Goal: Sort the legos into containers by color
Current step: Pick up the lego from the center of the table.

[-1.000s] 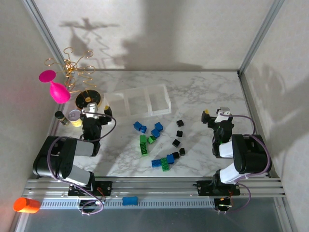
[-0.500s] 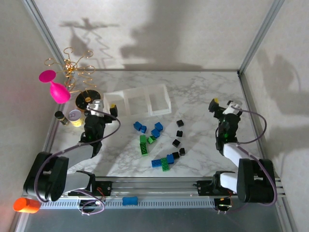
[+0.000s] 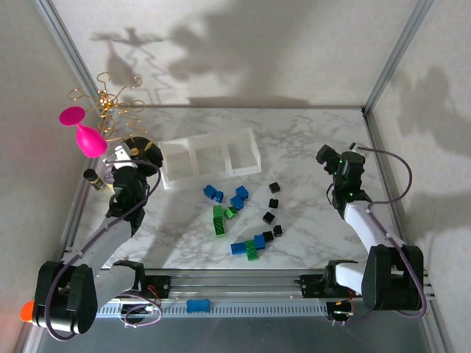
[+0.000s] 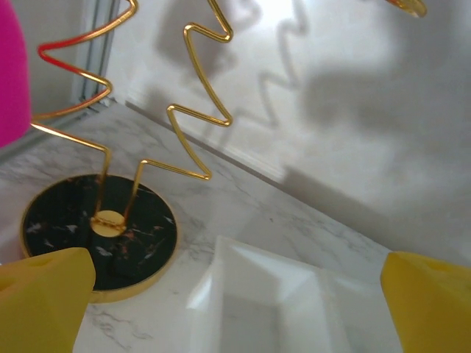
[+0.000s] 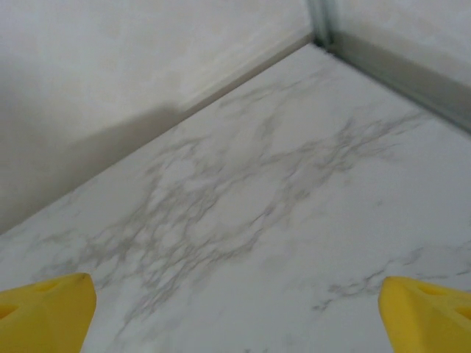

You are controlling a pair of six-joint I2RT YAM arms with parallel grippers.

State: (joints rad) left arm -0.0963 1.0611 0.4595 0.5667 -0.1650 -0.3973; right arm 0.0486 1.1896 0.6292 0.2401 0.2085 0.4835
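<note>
Several legos lie loose on the marble at mid-table: blue ones (image 3: 213,193) (image 3: 239,196), green ones (image 3: 219,220) (image 3: 252,251) and tiny black cubes (image 3: 274,187) (image 3: 268,218). The containers (image 3: 208,137) are a clear three-compartment tray behind them, and its left corner (image 4: 221,257) lies under my left wrist. My left gripper (image 3: 138,151) (image 4: 235,309) hovers open between the tray's left end and the round dish, with nothing between its yellow fingers (image 4: 44,298). At the right side, my right gripper (image 3: 335,158) (image 5: 235,316) is open over bare marble, well clear of the bricks.
A black-and-gold dish (image 4: 96,228) carries a gold wire stand (image 3: 118,103) at the back left, beside a pink goblet (image 3: 85,136) and small bottles (image 3: 96,179). A blue clip (image 3: 197,305) sits on the front rail, an orange object (image 3: 28,312) at its left end. Frame posts and walls close in the sides.
Both arms have unfolded and stretched out. The left gripper has swung back and left toward the dish. The right gripper has moved back and right. Both stay open, and the bricks have not moved.
</note>
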